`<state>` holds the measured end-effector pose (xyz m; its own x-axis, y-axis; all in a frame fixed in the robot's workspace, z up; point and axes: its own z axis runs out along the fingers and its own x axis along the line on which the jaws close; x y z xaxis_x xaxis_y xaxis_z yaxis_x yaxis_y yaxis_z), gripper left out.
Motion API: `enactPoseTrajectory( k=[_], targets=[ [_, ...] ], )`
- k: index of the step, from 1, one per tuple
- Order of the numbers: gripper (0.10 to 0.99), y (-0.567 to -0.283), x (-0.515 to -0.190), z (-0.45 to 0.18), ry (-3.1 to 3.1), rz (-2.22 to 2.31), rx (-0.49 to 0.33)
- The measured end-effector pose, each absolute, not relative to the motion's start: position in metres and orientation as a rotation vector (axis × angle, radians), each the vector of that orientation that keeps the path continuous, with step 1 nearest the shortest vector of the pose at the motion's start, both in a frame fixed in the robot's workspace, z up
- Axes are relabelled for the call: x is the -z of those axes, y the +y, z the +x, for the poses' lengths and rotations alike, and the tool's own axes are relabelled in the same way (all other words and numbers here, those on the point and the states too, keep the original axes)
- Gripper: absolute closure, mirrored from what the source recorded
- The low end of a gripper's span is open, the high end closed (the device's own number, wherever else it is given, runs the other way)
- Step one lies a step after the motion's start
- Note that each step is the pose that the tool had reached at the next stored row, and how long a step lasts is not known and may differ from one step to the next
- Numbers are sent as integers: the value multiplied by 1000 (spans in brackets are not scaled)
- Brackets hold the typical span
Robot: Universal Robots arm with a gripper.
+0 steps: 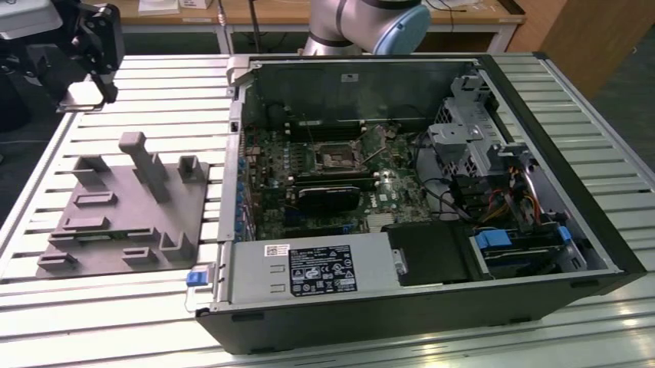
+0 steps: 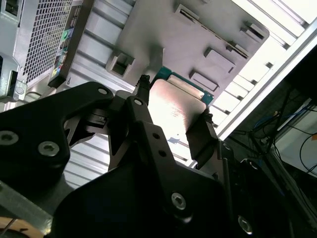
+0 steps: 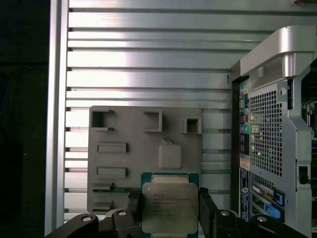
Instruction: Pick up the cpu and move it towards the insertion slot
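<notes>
My gripper (image 1: 86, 93) hangs high over the slatted table at the exterior view's left, beyond the grey fixture, shut on the cpu (image 1: 84, 96). In both wrist views the cpu (image 3: 168, 207) (image 2: 176, 104) is a flat square chip with a silvery top and a teal rim, clamped on two opposite edges by the black fingers (image 3: 134, 204) (image 2: 202, 131). The insertion slot (image 1: 336, 159), a silver-framed socket with a dark centre, sits on the green board inside the open computer case, well off to the exterior view's right of the gripper.
A grey plastic fixture (image 1: 123, 207) (image 3: 143, 148) with upright posts lies on the table below the gripper. The open case (image 1: 241, 73) has tall walls, a black card (image 1: 330, 198), a drive cage (image 1: 465, 130) and cables around the socket.
</notes>
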<state>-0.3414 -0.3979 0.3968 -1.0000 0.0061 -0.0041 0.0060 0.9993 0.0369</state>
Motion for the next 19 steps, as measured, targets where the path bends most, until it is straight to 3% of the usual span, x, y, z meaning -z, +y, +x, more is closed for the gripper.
enactPoseTrajectory(
  k=[19],
  targets=[
    [541, -397, -397, -321, 3137, 10, -58]
  ],
)
